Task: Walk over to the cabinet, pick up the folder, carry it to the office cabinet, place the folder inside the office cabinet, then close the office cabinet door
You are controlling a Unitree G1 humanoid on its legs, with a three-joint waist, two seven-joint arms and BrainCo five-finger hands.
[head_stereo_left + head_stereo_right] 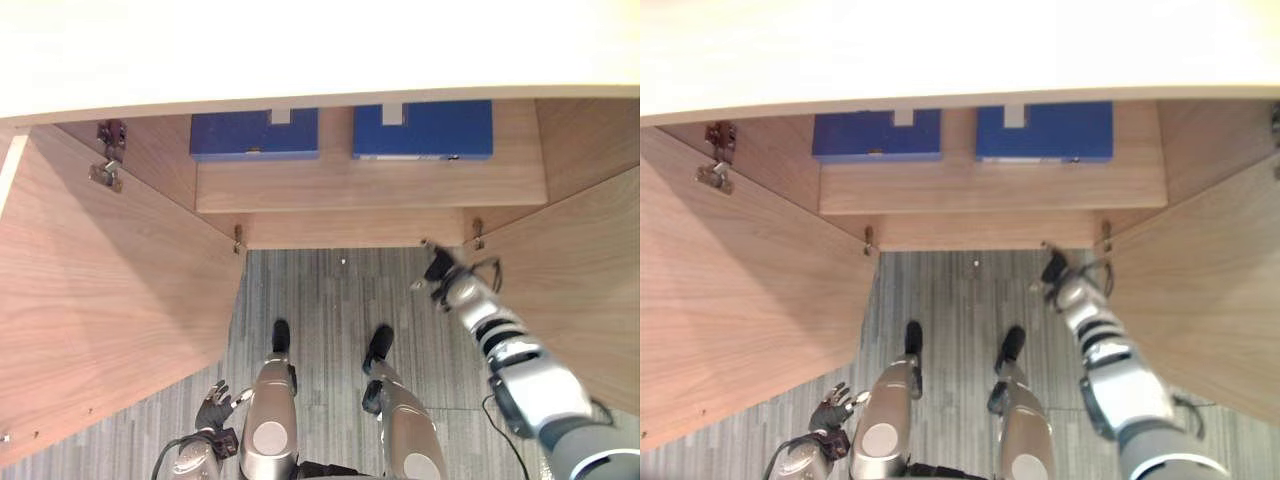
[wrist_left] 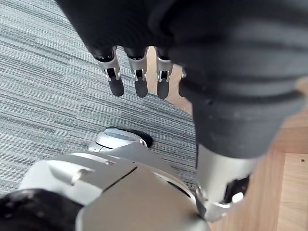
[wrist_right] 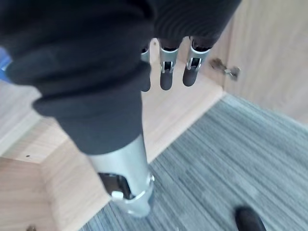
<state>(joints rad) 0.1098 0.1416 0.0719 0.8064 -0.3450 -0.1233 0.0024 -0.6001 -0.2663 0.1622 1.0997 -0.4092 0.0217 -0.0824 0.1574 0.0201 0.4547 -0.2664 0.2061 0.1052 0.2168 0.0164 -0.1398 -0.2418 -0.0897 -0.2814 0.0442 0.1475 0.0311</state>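
Note:
Two blue folders lie side by side on the upper shelf (image 1: 370, 185) of the open wooden cabinet: one on the left (image 1: 254, 135), one on the right (image 1: 422, 129). My right hand (image 1: 440, 270) is raised in front of the cabinet's lower front edge, below the right folder and apart from it. Its fingers (image 3: 166, 77) are straight and hold nothing. My left hand (image 1: 213, 407) hangs low by my left side over the carpet, its fingers (image 2: 137, 79) relaxed and empty.
Both cabinet doors stand wide open: the left door (image 1: 100, 320) and the right door (image 1: 570, 280) flank me. A pale cabinet top (image 1: 300, 50) overhangs the shelf. Metal hinges (image 1: 108, 150) show on the left side wall. Grey striped carpet (image 1: 330, 300) lies between the doors.

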